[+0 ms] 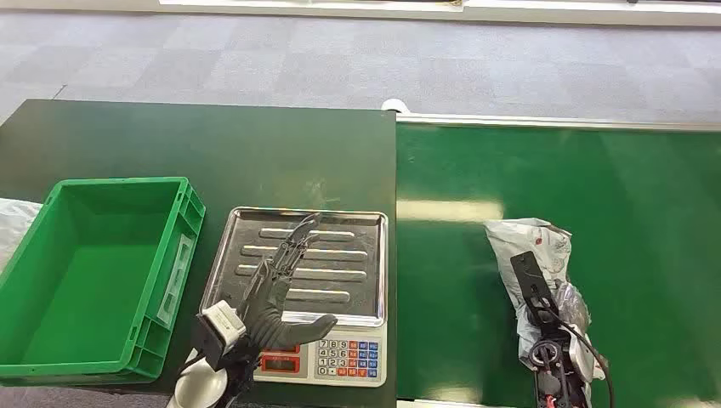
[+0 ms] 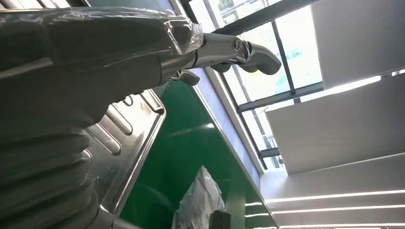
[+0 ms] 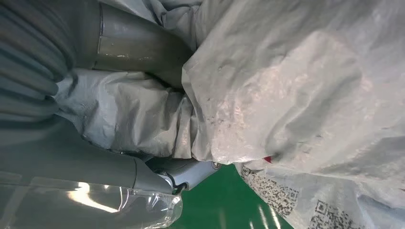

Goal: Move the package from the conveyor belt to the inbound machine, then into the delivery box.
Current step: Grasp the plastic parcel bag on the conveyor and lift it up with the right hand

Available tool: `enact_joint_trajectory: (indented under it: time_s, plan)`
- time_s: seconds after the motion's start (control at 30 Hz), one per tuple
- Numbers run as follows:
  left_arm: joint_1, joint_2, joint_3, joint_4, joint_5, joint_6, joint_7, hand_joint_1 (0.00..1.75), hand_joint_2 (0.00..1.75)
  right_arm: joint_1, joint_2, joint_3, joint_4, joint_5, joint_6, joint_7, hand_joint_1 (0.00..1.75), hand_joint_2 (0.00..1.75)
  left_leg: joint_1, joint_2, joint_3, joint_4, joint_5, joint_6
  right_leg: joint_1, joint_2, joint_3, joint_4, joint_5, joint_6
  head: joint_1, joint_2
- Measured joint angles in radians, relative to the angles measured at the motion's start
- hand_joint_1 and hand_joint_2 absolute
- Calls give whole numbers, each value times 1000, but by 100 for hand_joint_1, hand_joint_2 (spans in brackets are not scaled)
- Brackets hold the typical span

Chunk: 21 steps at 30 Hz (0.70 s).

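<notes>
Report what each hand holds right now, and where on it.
The right hand grips the crumpled white plastic package at its near end, on the green conveyor belt. The left hand holds nothing, fingers spread above the steel scale tray.

One package (image 1: 531,242), one green crate (image 1: 183,208), one scale (image 1: 374,223)

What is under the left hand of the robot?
Under the left hand, which is open with fingers apart, lies the bare ribbed steel tray of the scale. No package is on it. The tray part behind the palm is covered.
</notes>
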Motion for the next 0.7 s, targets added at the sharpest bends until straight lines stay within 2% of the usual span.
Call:
enact_joint_trajectory:
  time_s: [0.07, 0.2, 0.43, 0.6, 0.7]
  plan:
    - [2, 0, 2, -2, -25, 32, -10, 0, 175, 6, 3, 3, -17, -32, -11, -31, 175, 175, 0, 0, 0, 0, 0, 0, 0, 0, 0, 0, 0, 0, 0, 0]
    - [6, 2, 16, -15, -102, 183, -33, 0, 175, 37, 16, 19, -108, -165, -69, -178, 175, 175, 0, 0, -1, 0, 0, 0, 0, 0, -1, 0, 0, 0, 0, 0]
    - [20, 6, 76, -16, -102, 379, -66, 0, 175, 141, 26, 51, -343, -303, -205, -431, 175, 175, 0, 0, -2, 0, 0, 0, 0, 0, -3, 0, 0, 0, 0, 0]
    - [52, 5, 111, -18, 13, 452, -129, 0, 175, 227, 26, 81, -527, -263, -261, -579, 175, 175, 0, 0, -4, 0, 0, 0, 0, 0, -4, 0, 0, 0, 0, 0]
    - [60, 4, 120, -24, 74, 466, -173, 0, 175, 233, 20, 137, -607, -140, -275, -595, 175, 175, 0, 1, -4, 0, 0, 0, 0, 1, -4, 0, 0, 0, 0, 0]
